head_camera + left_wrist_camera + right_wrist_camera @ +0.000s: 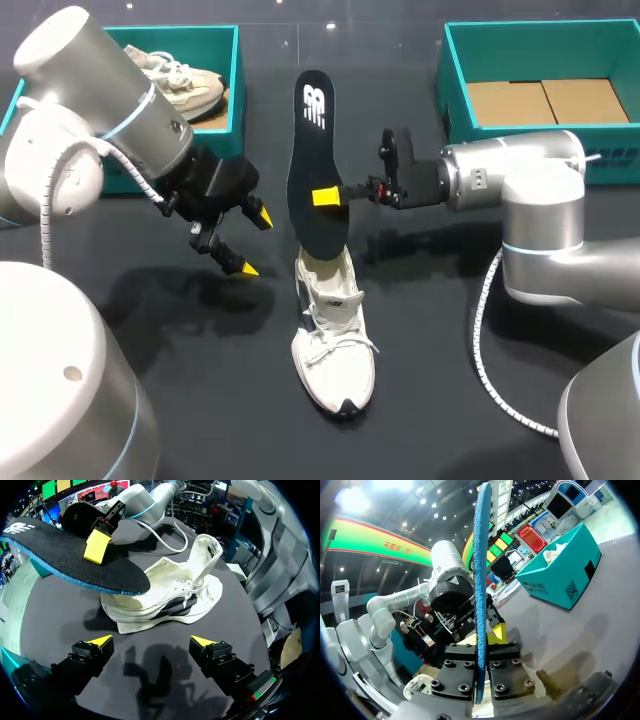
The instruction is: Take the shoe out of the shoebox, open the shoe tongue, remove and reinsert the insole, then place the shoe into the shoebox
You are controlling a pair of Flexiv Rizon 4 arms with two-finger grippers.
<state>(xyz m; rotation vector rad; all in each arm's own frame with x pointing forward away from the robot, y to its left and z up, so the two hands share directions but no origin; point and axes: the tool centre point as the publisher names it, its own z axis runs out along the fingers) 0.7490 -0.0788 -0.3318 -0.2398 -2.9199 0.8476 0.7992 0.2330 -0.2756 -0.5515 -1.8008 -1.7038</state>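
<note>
Shoe (335,345) is out on the table (440,400), its insole (312,150) above the heel, pinched in my right gripper (330,196). My left gripper (253,243) hangs spread. Reinserting and boxing remain, I judge.

Insole (315,160) is held roughly flat w/ its tip at the opening of the shoe (335,340), blocking entry from above. R gripper (335,195) is clamping it mid-length; its arm (500,180) is lying across the right-middle, closing off that side. L gripper (254,242) is hovering open just left of the shoe, apart from it, w/ bare table (200,400) running free btwn them & in front. Left box (236,80) is holding a second shoe (185,85); right box (450,80) is showing bare cardboard floor.
</note>
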